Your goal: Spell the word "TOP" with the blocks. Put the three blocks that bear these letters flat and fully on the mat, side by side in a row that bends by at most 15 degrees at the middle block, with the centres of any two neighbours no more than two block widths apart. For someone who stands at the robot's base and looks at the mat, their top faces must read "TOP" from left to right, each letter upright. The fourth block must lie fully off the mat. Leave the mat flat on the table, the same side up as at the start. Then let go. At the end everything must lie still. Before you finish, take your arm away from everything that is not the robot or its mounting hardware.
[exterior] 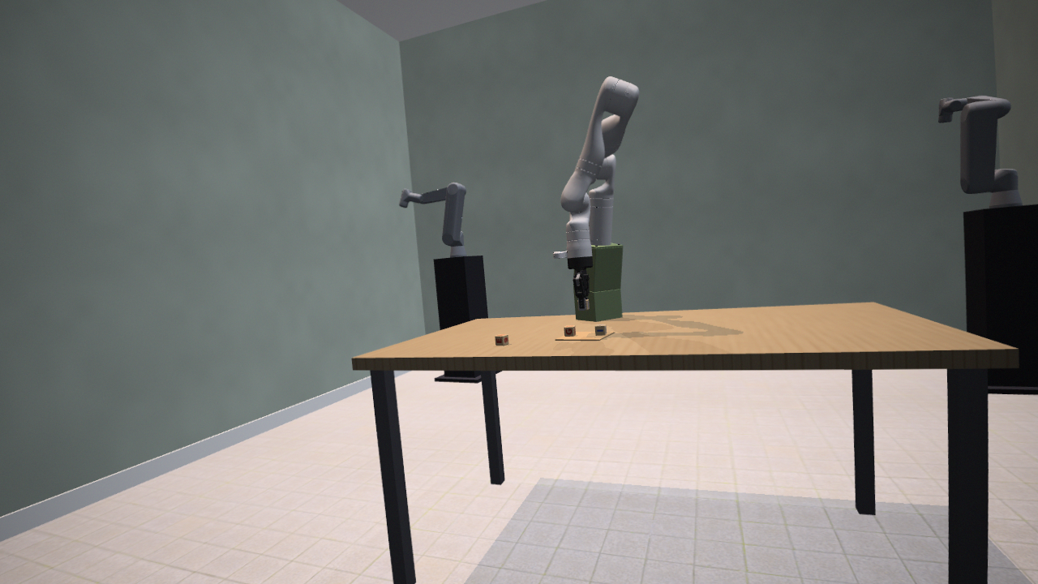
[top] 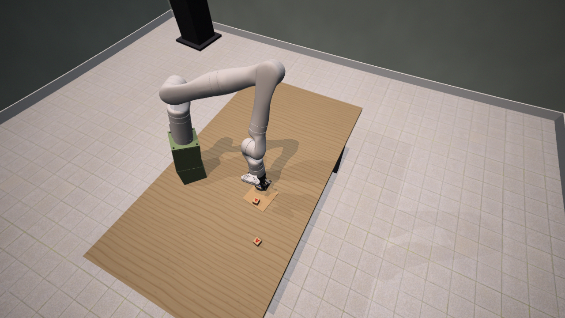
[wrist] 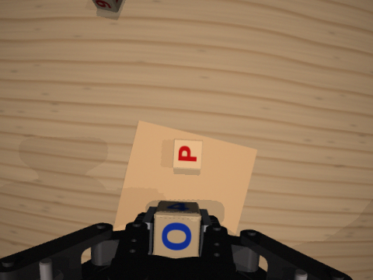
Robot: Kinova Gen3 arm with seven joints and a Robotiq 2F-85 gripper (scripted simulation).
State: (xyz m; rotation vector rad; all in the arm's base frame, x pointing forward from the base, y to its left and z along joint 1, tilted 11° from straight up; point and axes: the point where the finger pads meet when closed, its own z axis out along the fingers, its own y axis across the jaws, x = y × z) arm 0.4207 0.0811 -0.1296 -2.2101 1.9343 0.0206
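Observation:
My gripper (wrist: 177,220) is shut on a block with a blue O (wrist: 177,235) and holds it a little above the near part of the tan mat (wrist: 186,176). In the top view the gripper (top: 265,185) is over the mat's top corner. A block with a red P (wrist: 186,155) lies flat on the mat, farther out; it also shows in the top view (top: 256,201). The exterior view shows the gripper (exterior: 581,298) above two blocks on the mat, the P block (exterior: 569,331) and a darker block (exterior: 600,330) whose letter I cannot read. The held block hides that block in the wrist view.
The robot's green base (top: 187,158) stands at the table's edge. The table edge (top: 316,205) runs close to the mat's right.

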